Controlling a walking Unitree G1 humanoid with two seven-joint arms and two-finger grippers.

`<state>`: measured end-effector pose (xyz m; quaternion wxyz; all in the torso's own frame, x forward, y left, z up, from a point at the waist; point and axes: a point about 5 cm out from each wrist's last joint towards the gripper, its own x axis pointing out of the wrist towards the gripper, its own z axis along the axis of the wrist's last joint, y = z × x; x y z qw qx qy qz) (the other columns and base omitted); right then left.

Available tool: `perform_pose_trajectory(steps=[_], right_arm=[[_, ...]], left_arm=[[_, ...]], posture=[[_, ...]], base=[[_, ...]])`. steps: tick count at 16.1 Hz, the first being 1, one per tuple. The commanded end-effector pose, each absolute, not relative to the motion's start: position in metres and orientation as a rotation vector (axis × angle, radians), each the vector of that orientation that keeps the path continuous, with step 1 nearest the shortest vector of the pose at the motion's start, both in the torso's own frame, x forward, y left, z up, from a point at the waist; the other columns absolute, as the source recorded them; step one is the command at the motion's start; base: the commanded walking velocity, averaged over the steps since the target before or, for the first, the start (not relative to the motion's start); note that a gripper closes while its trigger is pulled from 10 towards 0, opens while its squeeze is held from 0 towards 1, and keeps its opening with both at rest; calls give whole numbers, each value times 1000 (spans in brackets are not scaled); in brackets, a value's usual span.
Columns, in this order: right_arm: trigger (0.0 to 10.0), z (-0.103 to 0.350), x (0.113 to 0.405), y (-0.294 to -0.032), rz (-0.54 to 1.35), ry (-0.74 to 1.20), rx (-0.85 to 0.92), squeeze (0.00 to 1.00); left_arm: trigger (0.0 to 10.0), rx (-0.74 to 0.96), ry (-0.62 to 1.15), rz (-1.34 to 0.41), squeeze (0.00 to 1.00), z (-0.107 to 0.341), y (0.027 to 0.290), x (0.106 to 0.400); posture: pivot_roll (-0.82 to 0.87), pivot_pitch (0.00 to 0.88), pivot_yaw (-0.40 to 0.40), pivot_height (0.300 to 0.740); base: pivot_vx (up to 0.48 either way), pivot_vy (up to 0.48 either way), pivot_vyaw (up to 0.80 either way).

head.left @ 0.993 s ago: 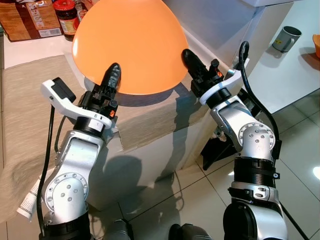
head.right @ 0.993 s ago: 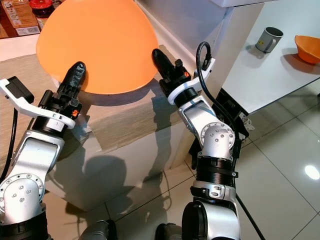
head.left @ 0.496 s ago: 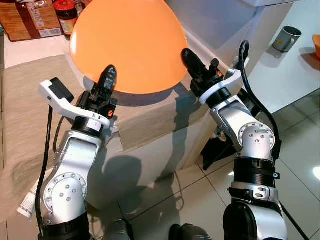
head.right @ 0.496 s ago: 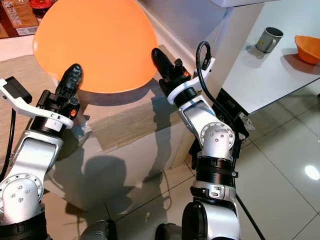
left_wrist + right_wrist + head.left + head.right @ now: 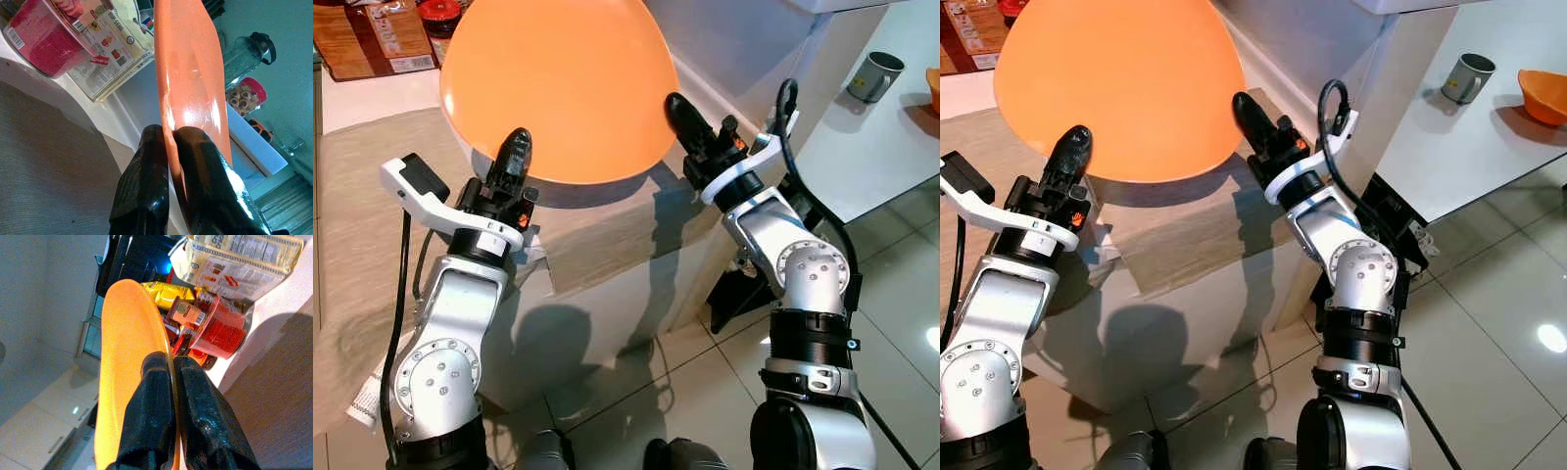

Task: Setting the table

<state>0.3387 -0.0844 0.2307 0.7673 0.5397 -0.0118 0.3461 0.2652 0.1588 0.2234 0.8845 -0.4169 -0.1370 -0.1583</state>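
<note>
I've got the big orange bowl (image 5: 558, 83) up in the air, turned with its open inside toward my head camera, held above the tan mat (image 5: 372, 196) on the counter (image 5: 372, 98). My left pincer (image 5: 512, 157) is pinching its rim on my left side, and in the left wrist view both black fingers (image 5: 146, 191) are pressed onto the thin orange edge, one on each face. My right pincer (image 5: 677, 113) is pinching the rim on the opposite side, its fingers (image 5: 151, 416) clamped the same way around the edge. So it's a two-handed hold, bowl between the two arms.

Behind the bowl on the counter there's a red-lidded jar (image 5: 438, 12) and a brown printed packet (image 5: 372, 39), with more packets and a red tub (image 5: 220, 328) in the right wrist view; the labels are too blurred for me to read. Off to my right, well apart, a white table (image 5: 1489, 127) carries a grey mug (image 5: 1467, 76) and what looks like another orange bowl (image 5: 1542, 93) at the frame edge. Glossy floor tiles (image 5: 901, 284) lie below.
</note>
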Motion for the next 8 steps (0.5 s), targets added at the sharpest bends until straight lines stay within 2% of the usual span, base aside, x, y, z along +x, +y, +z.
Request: perform_pose_trajectory(steps=[1, 2, 5, 8], right_arm=[[10000, 241, 333, -86, 785, -122, 1124, 478], [10000, 240, 333, -86, 782, -126, 1106, 1000], [10000, 235, 336, -92, 729, -139, 1083, 1000], [10000, 230, 338, -108, 682, -167, 1066, 1000]], left_arm=[[0, -855, -307, -349, 0, 230, 157, 264], [0, -861, -320, -346, 0, 232, 159, 263], [0, -880, -402, -312, 0, 241, 172, 261], [0, -847, -496, -267, 0, 252, 199, 253]], posture=[[-53, 135, -33, 740], [-54, 134, -33, 740], [-55, 134, -33, 740], [-55, 133, -32, 740]], base=[[0, 0, 0], [0, 0, 0], [0, 0, 0], [0, 0, 0]])
